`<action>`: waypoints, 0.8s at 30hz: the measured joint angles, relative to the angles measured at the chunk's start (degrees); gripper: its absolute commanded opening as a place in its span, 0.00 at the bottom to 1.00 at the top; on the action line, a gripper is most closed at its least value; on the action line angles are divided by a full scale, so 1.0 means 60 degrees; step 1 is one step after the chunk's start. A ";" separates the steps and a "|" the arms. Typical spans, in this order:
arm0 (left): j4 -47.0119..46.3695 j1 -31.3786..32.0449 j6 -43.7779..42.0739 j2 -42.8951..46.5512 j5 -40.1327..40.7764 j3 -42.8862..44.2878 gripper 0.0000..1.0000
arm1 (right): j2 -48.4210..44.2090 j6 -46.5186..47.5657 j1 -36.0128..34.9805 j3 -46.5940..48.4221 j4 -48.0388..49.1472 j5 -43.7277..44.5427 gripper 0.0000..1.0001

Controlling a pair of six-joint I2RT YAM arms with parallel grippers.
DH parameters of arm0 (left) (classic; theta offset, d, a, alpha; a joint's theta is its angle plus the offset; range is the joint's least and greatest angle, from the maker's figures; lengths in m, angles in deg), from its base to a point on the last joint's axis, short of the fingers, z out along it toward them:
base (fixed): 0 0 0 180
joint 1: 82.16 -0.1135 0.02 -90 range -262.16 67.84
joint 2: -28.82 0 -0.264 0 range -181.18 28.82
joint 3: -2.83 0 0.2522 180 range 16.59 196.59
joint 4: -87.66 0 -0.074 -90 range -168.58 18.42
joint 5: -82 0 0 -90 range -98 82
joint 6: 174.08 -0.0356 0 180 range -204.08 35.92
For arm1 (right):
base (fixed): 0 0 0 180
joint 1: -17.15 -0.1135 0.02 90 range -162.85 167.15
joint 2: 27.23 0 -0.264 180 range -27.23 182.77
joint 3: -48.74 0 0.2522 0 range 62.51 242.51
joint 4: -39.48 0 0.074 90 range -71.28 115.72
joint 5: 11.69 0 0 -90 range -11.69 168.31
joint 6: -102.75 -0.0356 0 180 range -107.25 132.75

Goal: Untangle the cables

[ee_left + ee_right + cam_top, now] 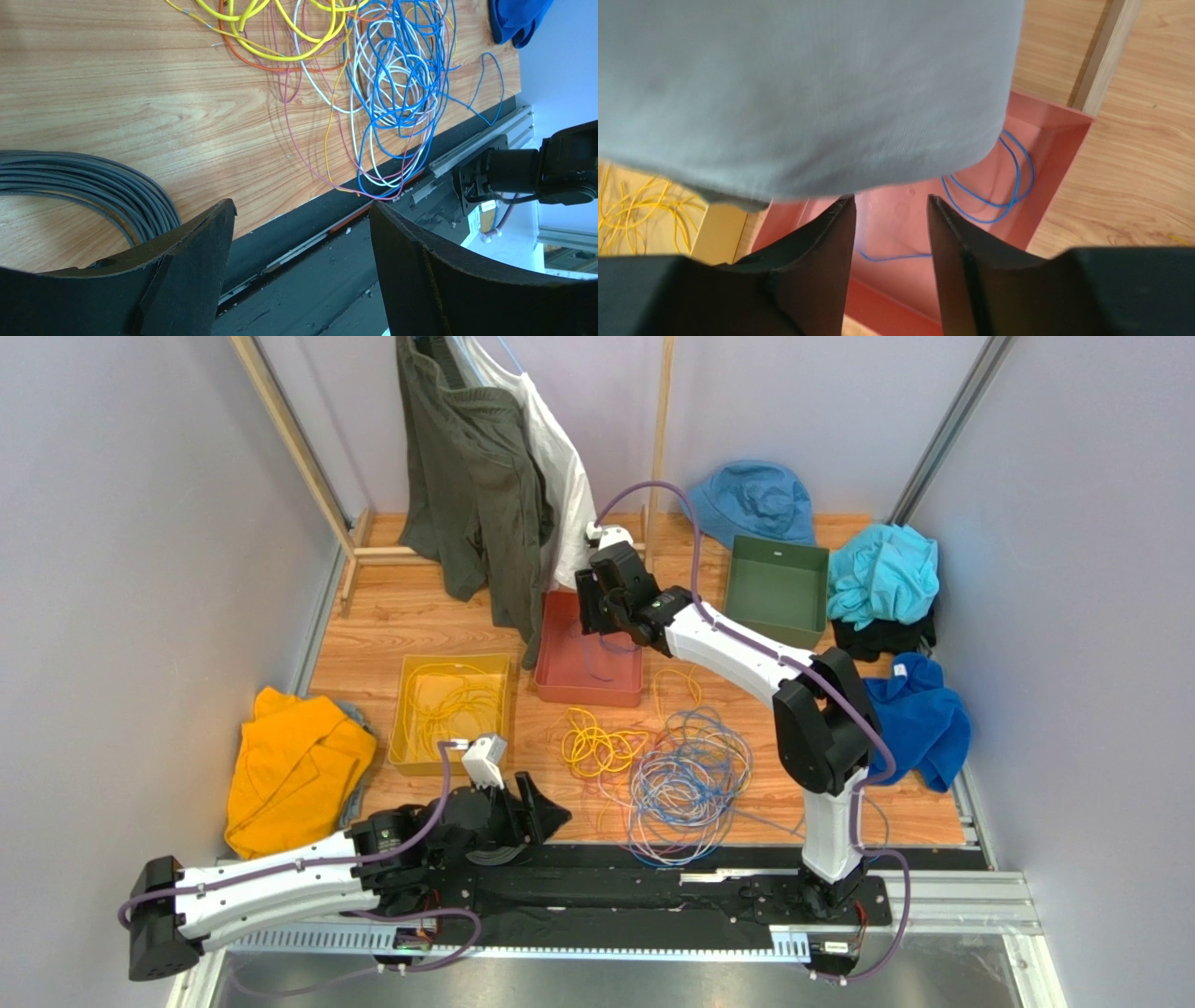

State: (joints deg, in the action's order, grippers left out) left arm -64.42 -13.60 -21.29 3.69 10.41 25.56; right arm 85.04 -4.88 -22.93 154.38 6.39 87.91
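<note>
A tangle of blue, white and pink cables lies on the wooden table beside a bunch of yellow cables; both show in the left wrist view, the blue and the yellow. My left gripper is open and empty at the table's near edge. My right gripper is open and empty over the red tray, which holds a blue cable. A yellow tray holds yellow cables.
Hanging clothes brush the right gripper, a white cloth covering the upper left of its view. A green tray, blue hat, teal, black, blue and orange cloths ring the table. A grey cable coil lies by the left gripper.
</note>
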 measured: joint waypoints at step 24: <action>-0.1836 0.0000 -0.0091 -0.3213 -0.0506 0.0153 0.78 | -0.7945 -0.2135 -0.2226 -1.0072 -0.0113 0.2033 0.50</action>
State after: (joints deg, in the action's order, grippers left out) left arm -75.44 -13.60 -21.84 -15.59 7.38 26.48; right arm 37.37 -17.69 -36.28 93.95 5.71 100.11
